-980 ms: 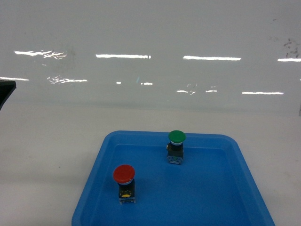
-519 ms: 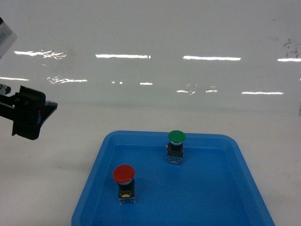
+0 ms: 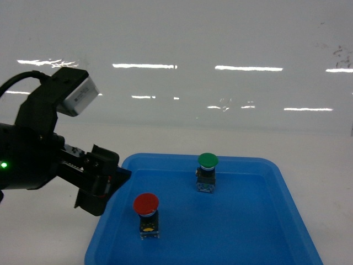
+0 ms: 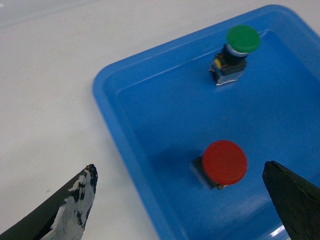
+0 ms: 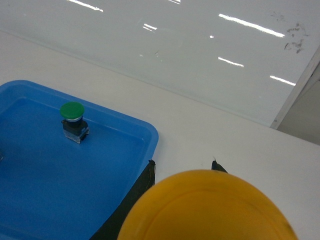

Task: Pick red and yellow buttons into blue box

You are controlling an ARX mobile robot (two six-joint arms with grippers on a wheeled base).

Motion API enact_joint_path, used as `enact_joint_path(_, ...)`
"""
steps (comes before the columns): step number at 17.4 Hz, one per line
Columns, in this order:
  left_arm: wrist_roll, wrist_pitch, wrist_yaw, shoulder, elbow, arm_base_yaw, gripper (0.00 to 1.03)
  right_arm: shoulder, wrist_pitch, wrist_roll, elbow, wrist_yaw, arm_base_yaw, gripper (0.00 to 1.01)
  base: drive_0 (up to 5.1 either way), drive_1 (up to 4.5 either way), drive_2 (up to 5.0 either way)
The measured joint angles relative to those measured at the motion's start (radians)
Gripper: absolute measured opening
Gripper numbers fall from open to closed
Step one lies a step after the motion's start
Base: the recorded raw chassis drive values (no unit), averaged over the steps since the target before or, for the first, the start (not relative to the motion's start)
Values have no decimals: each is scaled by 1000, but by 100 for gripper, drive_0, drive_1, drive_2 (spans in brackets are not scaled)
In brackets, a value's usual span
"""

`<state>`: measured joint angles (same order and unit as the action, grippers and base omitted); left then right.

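The red button (image 3: 145,204) stands upright in the near left part of a shallow blue tray (image 3: 165,158). My left gripper (image 3: 107,185) hovers over the tray's left rim, just left of the button. In the left wrist view that gripper (image 4: 178,170) is open, and the red button (image 4: 225,162) sits nearer its right finger. The yellow button (image 5: 207,210) fills the bottom of the right wrist view, with my right gripper (image 5: 183,165) shut on it. The right gripper is out of the head view. The blue box is out of view.
A green button (image 3: 207,161) stands at the back of the tray, also seen as the green button (image 4: 243,38) and the green button (image 5: 72,111). The tray lies on a white table (image 3: 55,154) backed by a glossy white wall.
My left arm has swung in from the left edge, down and right, to the tray's left rim beside the red button. The buttons in the tray have not moved.
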<state>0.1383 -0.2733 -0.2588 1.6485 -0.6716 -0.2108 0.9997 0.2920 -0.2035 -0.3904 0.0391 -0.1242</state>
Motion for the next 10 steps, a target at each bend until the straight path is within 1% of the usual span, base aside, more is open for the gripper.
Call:
enact_joint_path(2, -35, 11, -42, 32, -20, -11, 98, 0, 0, 0, 0, 0, 0, 28, 0, 0, 0)
enact_joint_path(4, -78, 13, -100, 62, -28, -15, 98, 0, 0, 0, 0, 0, 0, 28, 0, 0, 0)
enact_joint_path(5, -101, 21, -120, 74, -32, -14, 98, 0, 0, 0, 0, 0, 0, 28, 0, 0, 0)
enact_joint_path(8, -157, 53, -212, 109, -60, 8, 98, 0, 0, 0, 0, 0, 0, 28, 0, 0, 0)
enact_joint_path(9, -152, 25, -182, 113, -55, 20, 98, 0, 0, 0, 0, 0, 0, 28, 0, 0, 0)
enact_joint_path(10, -135, -2, -132, 112, -52, 27, 98, 0, 0, 0, 0, 0, 0, 28, 0, 0, 0)
